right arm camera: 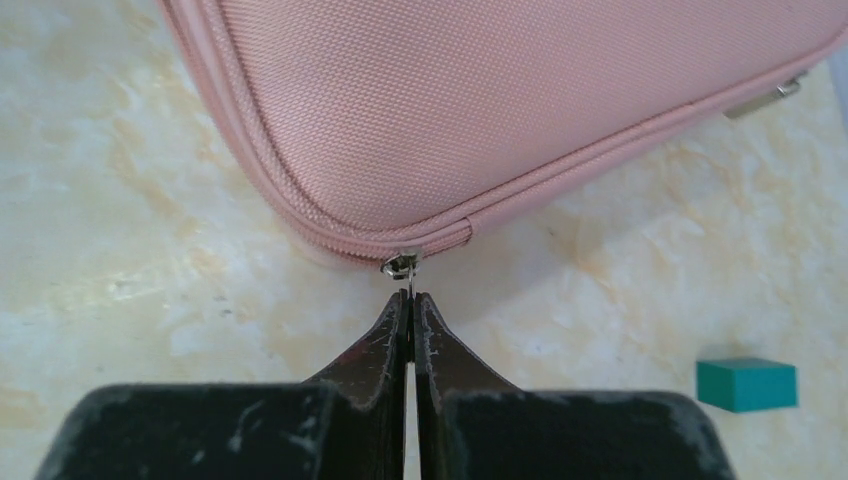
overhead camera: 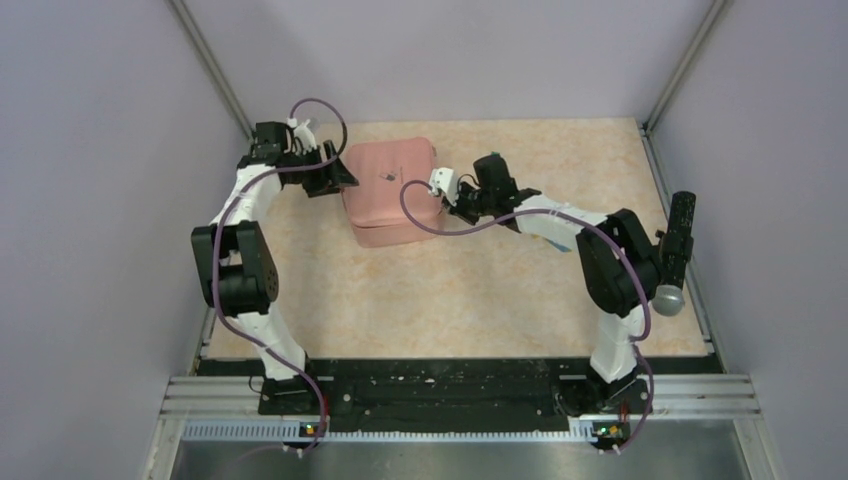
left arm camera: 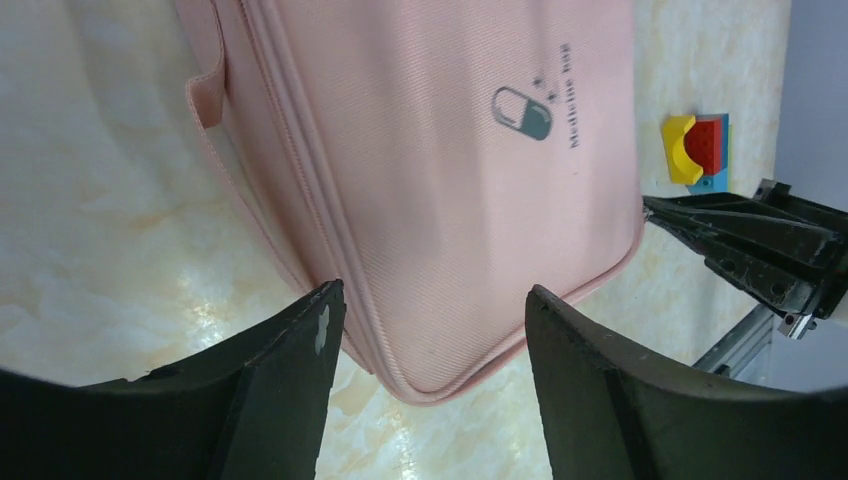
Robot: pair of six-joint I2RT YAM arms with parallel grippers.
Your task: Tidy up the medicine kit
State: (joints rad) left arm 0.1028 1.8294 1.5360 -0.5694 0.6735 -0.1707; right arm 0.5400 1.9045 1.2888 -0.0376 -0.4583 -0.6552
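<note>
Left gripper point(left arm camera: 432, 296) jaws spread wide; right gripper point(right arm camera: 411, 300) jaws pinched together; arms outstretched

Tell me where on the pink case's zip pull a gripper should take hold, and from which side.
Pinch the thin metal zip pull at the case's rounded corner, coming in low from the table side. It sticks out from the corner towards that side, so a narrow pinch can close on it. The right gripper is pinched on it that way.
</note>
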